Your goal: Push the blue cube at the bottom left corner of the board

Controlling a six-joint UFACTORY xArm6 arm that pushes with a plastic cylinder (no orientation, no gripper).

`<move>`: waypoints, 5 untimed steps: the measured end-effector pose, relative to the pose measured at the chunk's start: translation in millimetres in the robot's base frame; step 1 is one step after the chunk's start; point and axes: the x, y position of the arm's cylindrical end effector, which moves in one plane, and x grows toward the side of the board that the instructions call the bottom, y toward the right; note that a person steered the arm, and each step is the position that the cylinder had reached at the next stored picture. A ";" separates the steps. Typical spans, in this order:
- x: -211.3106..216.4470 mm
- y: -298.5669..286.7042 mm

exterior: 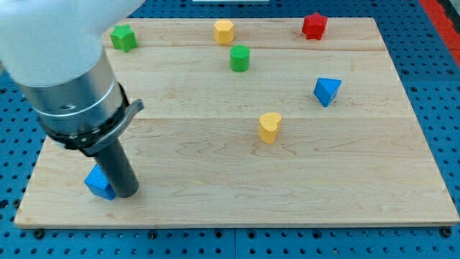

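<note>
Upright, my tip (126, 193) against blue cube (99, 182).

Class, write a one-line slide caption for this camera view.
My tip touches the right side of the blue cube near the wooden board's bottom-left corner.

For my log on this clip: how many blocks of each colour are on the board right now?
Blue: 2, the blue cube touching my tip on its left, and the blue block.
Green: 2, the green star and the green cylinder.
Yellow: 2, the yellow block and the yellow heart.
Red: 1, the red star.
Total: 7.
</note>
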 end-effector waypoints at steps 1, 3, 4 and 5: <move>-1.2 -23.4; -5.2 -26.8; -36.2 -14.2; -56.1 5.1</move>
